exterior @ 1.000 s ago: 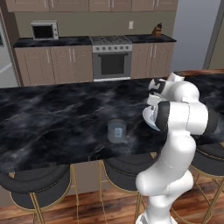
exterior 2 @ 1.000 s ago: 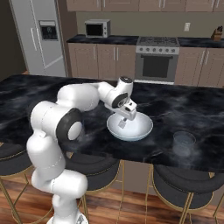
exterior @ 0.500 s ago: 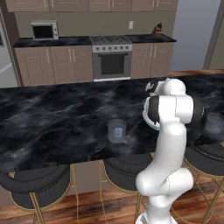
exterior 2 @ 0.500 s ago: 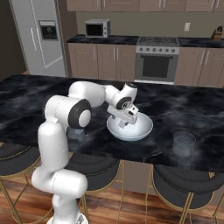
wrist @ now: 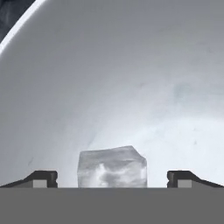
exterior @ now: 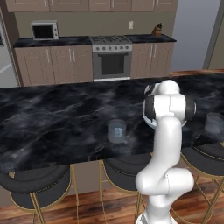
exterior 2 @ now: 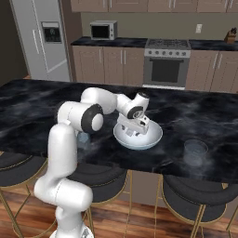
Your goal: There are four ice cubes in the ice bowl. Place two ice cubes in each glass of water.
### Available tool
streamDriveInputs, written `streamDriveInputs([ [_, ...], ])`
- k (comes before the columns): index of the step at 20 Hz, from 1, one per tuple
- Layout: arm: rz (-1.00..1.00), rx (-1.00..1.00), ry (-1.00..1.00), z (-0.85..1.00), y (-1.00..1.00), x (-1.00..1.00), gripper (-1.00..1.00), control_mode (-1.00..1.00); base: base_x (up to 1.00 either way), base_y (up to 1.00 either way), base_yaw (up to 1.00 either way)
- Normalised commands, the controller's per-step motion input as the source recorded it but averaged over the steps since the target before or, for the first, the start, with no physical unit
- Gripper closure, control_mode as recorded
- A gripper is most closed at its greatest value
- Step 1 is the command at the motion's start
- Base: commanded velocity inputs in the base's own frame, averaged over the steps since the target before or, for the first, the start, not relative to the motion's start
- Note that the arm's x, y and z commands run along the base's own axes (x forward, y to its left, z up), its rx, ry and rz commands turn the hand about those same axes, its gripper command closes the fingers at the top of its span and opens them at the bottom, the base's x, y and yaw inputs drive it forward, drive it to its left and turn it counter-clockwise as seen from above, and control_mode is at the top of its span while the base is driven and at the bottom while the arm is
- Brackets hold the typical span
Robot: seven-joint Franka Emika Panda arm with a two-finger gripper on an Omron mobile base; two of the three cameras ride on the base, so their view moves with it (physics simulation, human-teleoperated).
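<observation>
In the hand view a pale translucent ice cube (wrist: 112, 167) lies on the ice bowl's (wrist: 109, 78) grey-white inside, right between my two dark fingertips (wrist: 43, 178), which stand wide apart and do not touch it. My gripper (wrist: 112, 179) is open. From the right base view my gripper (exterior 2: 135, 132) reaches down into the ice bowl (exterior 2: 153, 140) on the dark marble counter. One glass of water (exterior 2: 195, 152) stands to the bowl's right, the other glass of water (exterior: 117, 131) stands to its left. My arm hides most of the ice bowl (exterior: 147, 120) in the left base view.
The black marble island (exterior: 52, 118) carries the bowl and both glasses. Round stools (exterior 2: 197, 197) stand along its near edge. A stove (exterior 2: 166, 65), cabinets, a microwave (exterior 2: 102, 30) and a fridge (exterior 2: 44, 42) line the far wall.
My arm has folded further over the bowl and the hand has dropped deeper into it. The bowl and both glasses have stayed put.
</observation>
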Motion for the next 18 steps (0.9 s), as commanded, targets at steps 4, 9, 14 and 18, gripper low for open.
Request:
streamDriveInputs([
  [4, 0.08, 0.0, 0.0, -0.3, -0.12, 0.26, -1.0, -1.0, 0.0, 0.0, 0.0],
  [9, 0.07, 0.03, 0.0, -0.31, -0.04, 0.23, -1.0, -1.0, 0.0, 0.0, 0.0],
  [14, 0.04, 0.04, 0.0, -0.38, 0.04, -0.07, 1.0, -1.0, 0.0, 0.0, 0.0],
  [18, 0.0, 0.03, 0.0, -0.13, 0.09, -0.52, 1.0, -1.0, 0.0, 0.0, 0.0],
])
